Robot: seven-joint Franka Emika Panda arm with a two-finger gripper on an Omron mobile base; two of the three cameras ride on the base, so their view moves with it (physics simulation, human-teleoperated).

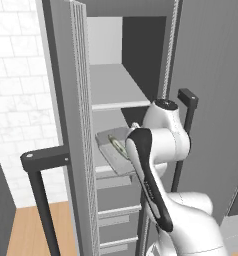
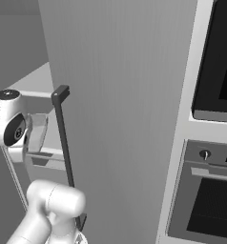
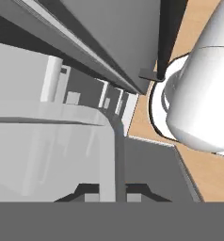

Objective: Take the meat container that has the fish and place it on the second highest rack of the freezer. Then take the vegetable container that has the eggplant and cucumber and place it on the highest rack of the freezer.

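Note:
The freezer (image 1: 78, 125) stands open. A shallow translucent meat container (image 1: 111, 152) hangs tilted just inside it, below the highest rack (image 1: 116, 87) and over the second shelf. The small silvery-green fish (image 1: 118, 145) lies in the container. My wrist covers the gripper in the left base view. In the hand view my gripper (image 3: 115, 190) is shut on the rim of the meat container (image 3: 52, 141), one dark fingertip on each side of its wall. The vegetable container with the eggplant and cucumber is out of view.
Stacked grey drawers (image 1: 116, 200) sit below the shelves. The open door's black bar handle (image 1: 41, 190) juts out at the left. A second grey door with a black handle (image 2: 63, 138) stands close at the right. A black-fronted oven (image 2: 211, 200) and a microwave (image 2: 220, 57) are further right.

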